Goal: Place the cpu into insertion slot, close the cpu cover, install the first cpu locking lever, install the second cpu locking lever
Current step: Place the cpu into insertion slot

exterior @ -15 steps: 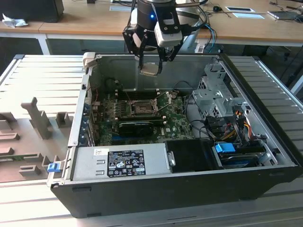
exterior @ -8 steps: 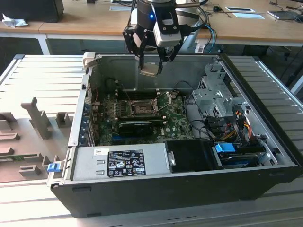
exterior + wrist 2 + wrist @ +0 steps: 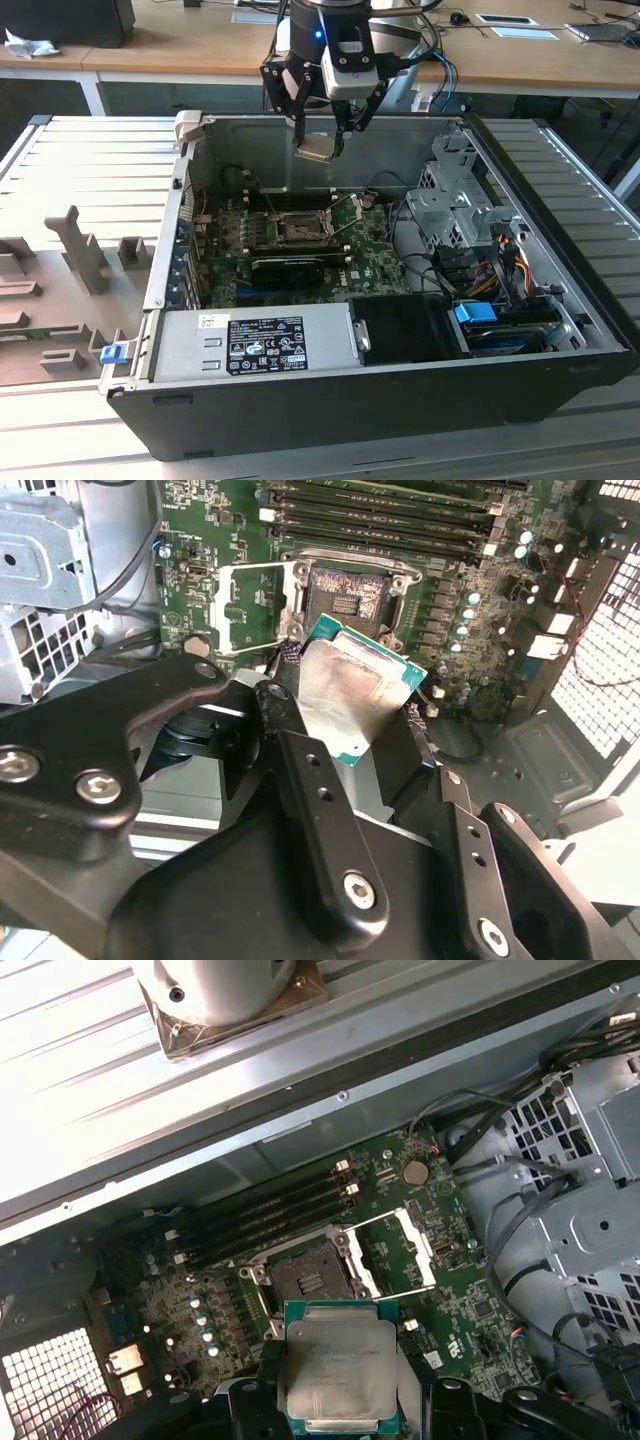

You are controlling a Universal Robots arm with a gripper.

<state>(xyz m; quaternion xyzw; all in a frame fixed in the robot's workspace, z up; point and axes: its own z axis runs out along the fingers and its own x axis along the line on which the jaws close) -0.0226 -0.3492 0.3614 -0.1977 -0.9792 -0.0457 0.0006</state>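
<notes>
My gripper [image 3: 320, 142] hangs over the back of the open computer case [image 3: 150, 290], shut on the cpu [image 3: 314, 151], a small pale silver square with a green edge. In both wrist views the cpu [image 3: 360, 695] [image 3: 340, 1365] sits clamped between the black fingers [image 3: 300, 750], above the board and short of the socket. The insertion slot [image 3: 300, 228] [image 3: 345, 605] [image 3: 305, 1280] is a dark square socket on the green motherboard [image 3: 375, 265], and it lies bare. The cpu cover [image 3: 245, 605] [image 3: 400, 1250] is flipped open beside the socket.
A grey power supply [image 3: 255, 342] lines the case's near wall. A metal drive cage [image 3: 450, 210] with cables stands at the exterior view's right. Long black memory slots [image 3: 265, 1215] run beside the socket. Grey fixture blocks [image 3: 75, 260] sit on the table at the exterior view's left.
</notes>
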